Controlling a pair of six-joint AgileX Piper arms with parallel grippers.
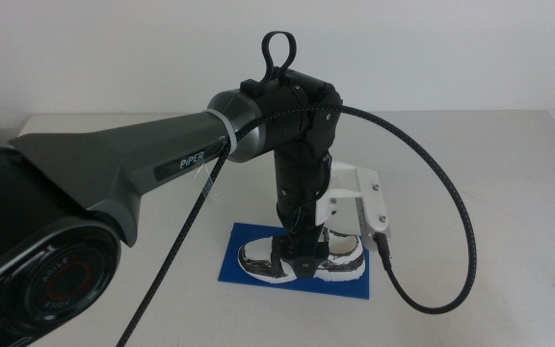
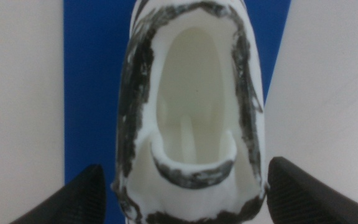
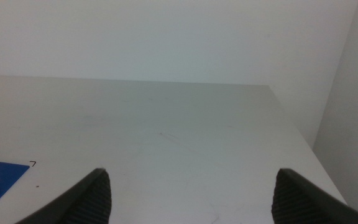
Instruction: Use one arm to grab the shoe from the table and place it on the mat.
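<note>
Seen from the wrist, the left gripper (image 2: 185,186) is spread wide astride the shoe (image 2: 190,112) on the mat (image 2: 95,74); contact is unclear. Overhead, the arm (image 1: 114,164) hides the jaws.

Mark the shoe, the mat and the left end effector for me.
shoe (image 2: 191,112): left wrist view, inside of its opening.
mat (image 1: 234,265): middle view, bare blue corner left of the shoe.
left end effector (image 2: 185,193): left wrist view, midway between its jaws, open on either side of the shoe.
</note>
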